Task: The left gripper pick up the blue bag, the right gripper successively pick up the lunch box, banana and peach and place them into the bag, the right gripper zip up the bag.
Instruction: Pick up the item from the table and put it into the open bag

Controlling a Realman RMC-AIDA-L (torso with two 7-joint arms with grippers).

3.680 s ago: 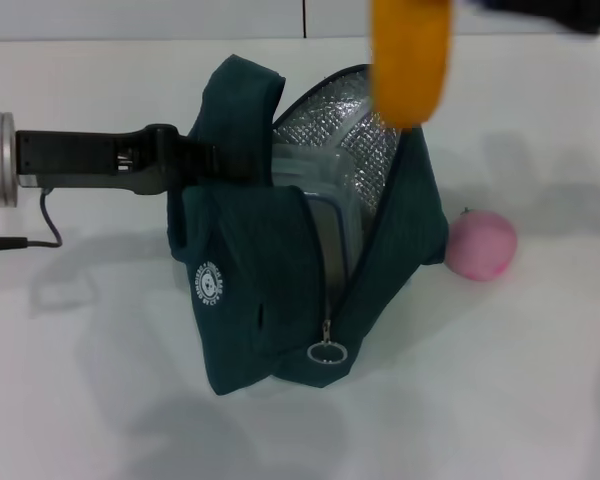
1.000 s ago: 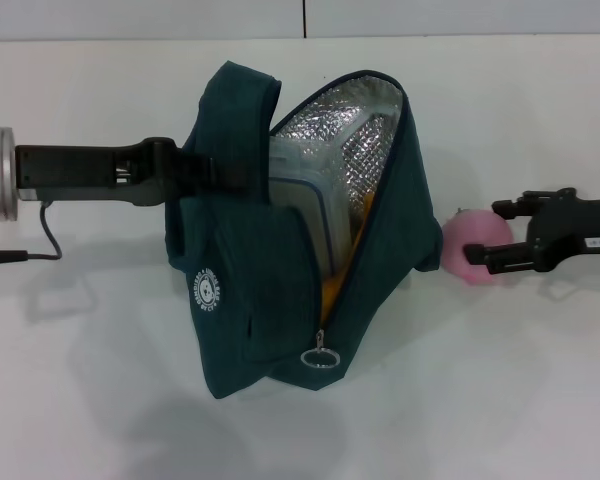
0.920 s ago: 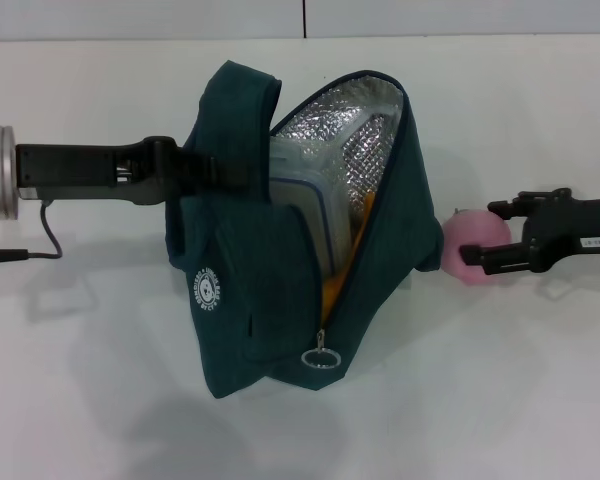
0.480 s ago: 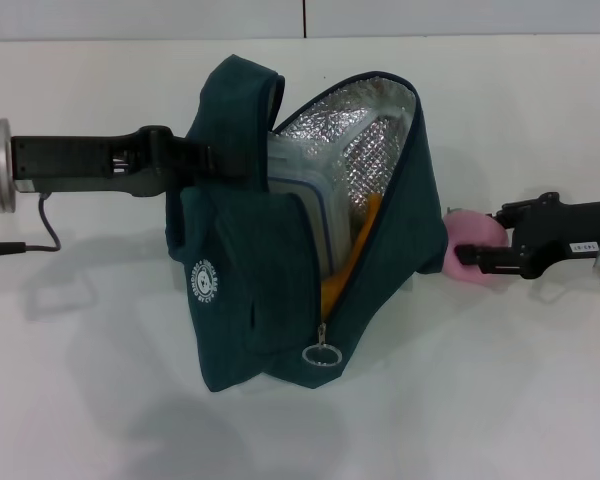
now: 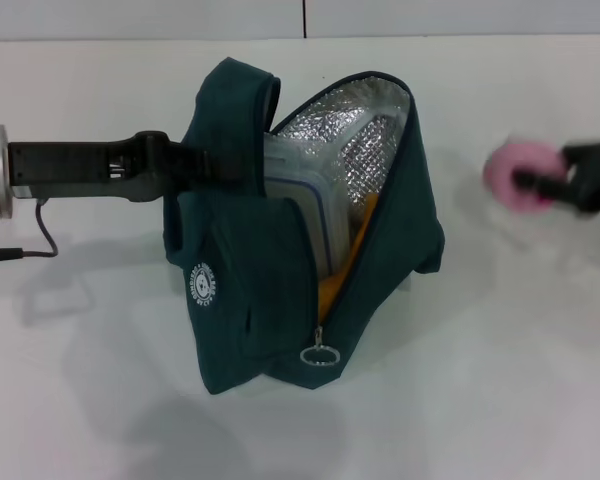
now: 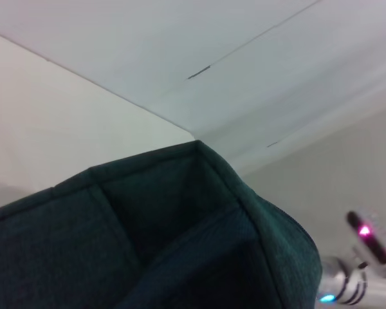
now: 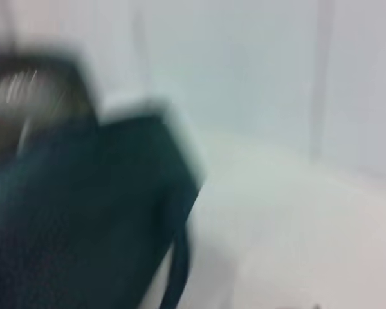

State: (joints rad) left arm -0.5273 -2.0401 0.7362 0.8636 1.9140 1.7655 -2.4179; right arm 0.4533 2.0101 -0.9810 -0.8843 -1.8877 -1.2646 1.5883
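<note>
The blue bag (image 5: pixel 280 270) hangs open in the middle of the head view, silver lining showing. My left gripper (image 5: pixel 212 166) is shut on one of its padded handles and holds it up. The lunch box (image 5: pixel 298 205) stands on edge inside the bag, with the banana (image 5: pixel 352 262) wedged beside it. My right gripper (image 5: pixel 542 180) is shut on the pink peach (image 5: pixel 515 170) and holds it off the table, to the right of the bag and apart from it. The left wrist view shows the bag's teal fabric (image 6: pixel 180 225). The right wrist view shows the bag (image 7: pixel 83 212) as a blur.
The ring zipper pull (image 5: pixel 318 356) hangs at the low front end of the bag's open zip. A black cable (image 5: pixel 35 235) hangs from my left arm. A wall seam runs along the far edge.
My right gripper has closed on the peach and lifted it off the table, up and away to the right. The bag has shifted only slightly in the left gripper.
</note>
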